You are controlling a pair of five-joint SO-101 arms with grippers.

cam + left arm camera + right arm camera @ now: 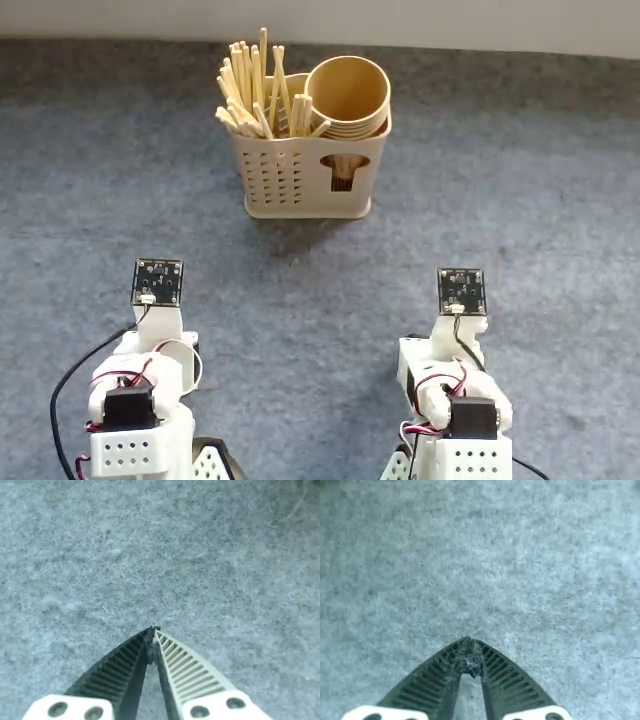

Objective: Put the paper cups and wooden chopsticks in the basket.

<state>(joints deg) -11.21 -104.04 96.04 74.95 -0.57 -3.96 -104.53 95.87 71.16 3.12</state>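
Observation:
A cream perforated basket stands at the back middle of the grey carpet. A bundle of wooden chopsticks sticks up from its left half. A stack of tan paper cups sits in its right half. Both arms are folded back near the front edge, far from the basket. My left gripper is shut with nothing in it, its tips over bare carpet. My right gripper is also shut and holds nothing, hovering over bare carpet.
Grey carpet covers the table between the arms and the basket. A pale wall strip runs along the far edge. A black cable loops beside the arm at the front left.

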